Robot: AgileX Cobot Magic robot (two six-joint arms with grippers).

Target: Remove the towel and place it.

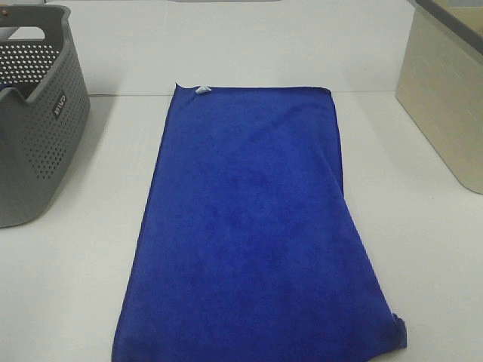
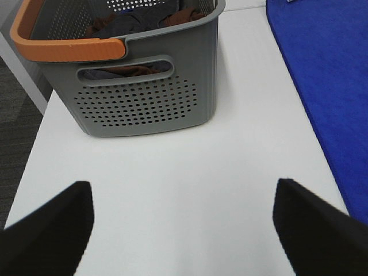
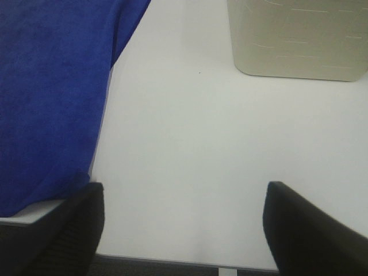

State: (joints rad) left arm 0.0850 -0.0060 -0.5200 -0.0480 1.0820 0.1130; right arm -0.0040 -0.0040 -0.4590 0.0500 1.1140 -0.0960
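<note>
The towel [image 1: 249,234] is lying nearest the high camera, its near end running off the bottom of that view, and it is stretching flat up the middle of the white table [image 1: 423,249] toward the far side. Going left to right: the grey perforated basket [image 1: 34,113] is standing at the table's left, well apart from the towel, with an orange-topped handle [image 2: 69,49] and dark and brownish cloth [image 2: 138,23] heaped inside. The left gripper [image 2: 183,221] is hanging over bare table between the basket and the towel's left edge, its dark fingers [image 2: 49,230] standing wide apart, holding nothing and touching nothing. The towel is looking royal blue and plush, smooth across its face, with a small white tag [image 1: 202,90] sitting at its far left corner and a doubled layer showing along its right edge and near right corner. The right gripper [image 3: 184,230] is hovering near the table's front edge just right of the towel, its fingers [image 3: 313,230] spread wide and empty. A beige bin [image 1: 445,98] is standing at the far right, with open white surface lying between it and the towel.
</note>
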